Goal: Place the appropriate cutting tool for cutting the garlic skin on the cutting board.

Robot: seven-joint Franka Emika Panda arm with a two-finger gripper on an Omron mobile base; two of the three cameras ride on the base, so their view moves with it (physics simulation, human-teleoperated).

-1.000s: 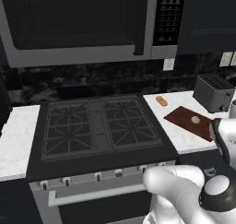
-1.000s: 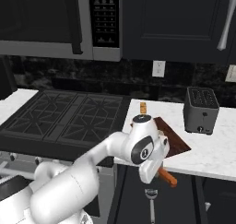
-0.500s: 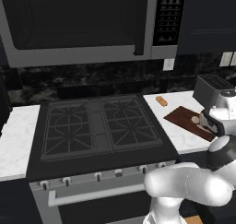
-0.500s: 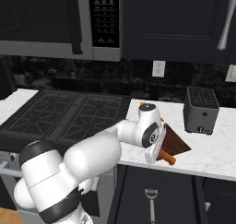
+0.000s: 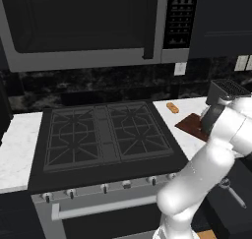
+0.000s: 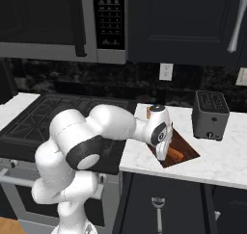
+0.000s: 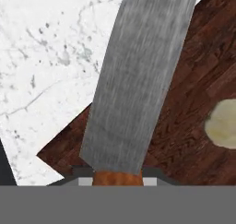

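Gripper (image 6: 165, 150) low over the cutting board (image 7: 193, 126), clamped on a knife (image 7: 138, 75); blade points ahead, garlic (image 7: 223, 124) just right of it. Arm reaches forward.

We are reaching our white arm forward and to the right, the elbow bulging high and the forearm sloping down toward the far right. Our wrist is bending downward, so the gripper (image 6: 166, 149) is pointing down and away from the base. Our fingers are closing on the orange-brown handle of a knife (image 7: 138, 75), its broad grey blade sticking straight out ahead of the hand.
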